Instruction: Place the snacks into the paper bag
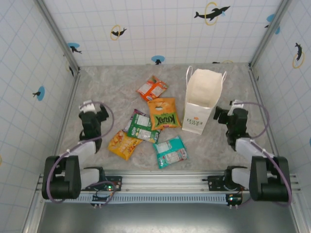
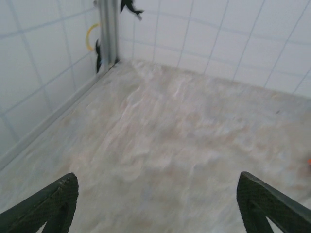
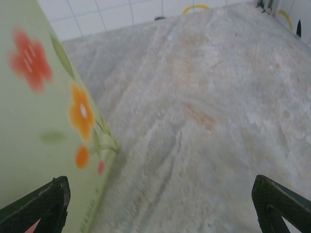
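Overhead — low wrists; paper bag [image 1: 198,112] shared

Lab robot cell: grid-print walls [image 1: 160,39], dolphin stickers [image 1: 211,13], aluminium corner posts [image 1: 57,36], marble-look tabletop [image 1: 112,87], mounting rail [image 1: 160,180].

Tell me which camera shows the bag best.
Top external: the bag stands whole there, mouth open, handles and logo visible. Right wrist catches a blurred flowered panel at its left edge, apparently the bag's side. Left wrist faces the far-left corner.
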Robot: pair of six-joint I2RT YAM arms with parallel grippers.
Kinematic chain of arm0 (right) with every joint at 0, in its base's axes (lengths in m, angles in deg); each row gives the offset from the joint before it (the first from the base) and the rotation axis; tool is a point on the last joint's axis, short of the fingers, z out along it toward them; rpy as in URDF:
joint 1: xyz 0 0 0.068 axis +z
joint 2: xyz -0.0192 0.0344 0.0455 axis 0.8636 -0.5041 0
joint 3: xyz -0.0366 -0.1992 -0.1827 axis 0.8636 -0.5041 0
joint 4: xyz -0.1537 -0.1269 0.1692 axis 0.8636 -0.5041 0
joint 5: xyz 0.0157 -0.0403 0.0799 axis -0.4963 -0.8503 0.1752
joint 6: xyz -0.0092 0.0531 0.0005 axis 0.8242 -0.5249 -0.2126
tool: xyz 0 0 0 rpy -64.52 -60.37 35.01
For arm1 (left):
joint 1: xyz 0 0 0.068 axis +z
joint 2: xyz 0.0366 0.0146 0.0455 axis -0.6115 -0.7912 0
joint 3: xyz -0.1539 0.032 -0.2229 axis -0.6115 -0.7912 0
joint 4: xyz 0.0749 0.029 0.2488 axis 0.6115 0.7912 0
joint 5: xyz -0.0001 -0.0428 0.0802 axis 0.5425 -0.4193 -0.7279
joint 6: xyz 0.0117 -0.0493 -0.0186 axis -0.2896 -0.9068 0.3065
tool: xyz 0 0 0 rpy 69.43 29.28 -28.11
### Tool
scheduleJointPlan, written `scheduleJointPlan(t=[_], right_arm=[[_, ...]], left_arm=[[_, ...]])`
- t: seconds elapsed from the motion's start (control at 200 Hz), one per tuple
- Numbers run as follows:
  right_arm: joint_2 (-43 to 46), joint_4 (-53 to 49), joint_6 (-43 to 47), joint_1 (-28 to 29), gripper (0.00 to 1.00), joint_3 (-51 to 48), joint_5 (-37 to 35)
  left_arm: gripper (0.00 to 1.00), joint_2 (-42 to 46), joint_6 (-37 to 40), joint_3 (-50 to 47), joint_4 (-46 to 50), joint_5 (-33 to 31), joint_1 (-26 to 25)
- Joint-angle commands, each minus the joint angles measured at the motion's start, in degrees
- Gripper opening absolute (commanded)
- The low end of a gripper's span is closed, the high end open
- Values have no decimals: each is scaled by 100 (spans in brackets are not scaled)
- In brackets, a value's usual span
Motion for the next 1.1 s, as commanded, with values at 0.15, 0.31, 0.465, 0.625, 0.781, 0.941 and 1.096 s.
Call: scheduleJointPlan(t=[0.15,0.31,0.465,0.625,0.781,0.941,1.096], right_arm=[[1191,-4317,-570,87,98,1786,243],[1182,-5616,-783,233,98,3040,239],[1010,-6600,-903,391,99,4288,174],[646,-7352,-1046,775,93,5678,233],[317,-7819,-1256,1220,84,6794,447],[24,-7824,-1506,2003,79,7069,508],[-327,-7762,-1699,2924,76,7057,1]], left_arm=[[80,88,-177,1948,3386,465,-1011],[73,-360,-331,2881,4294,607,-1427],[71,-660,-479,3359,4630,680,-1796],[71,-828,-861,3361,4638,733,-1946],[70,-1019,-1111,3594,4685,751,-2075],[70,-1198,-1242,3713,4831,786,-2107],[70,-1271,-1298,3723,4903,804,-2122]])
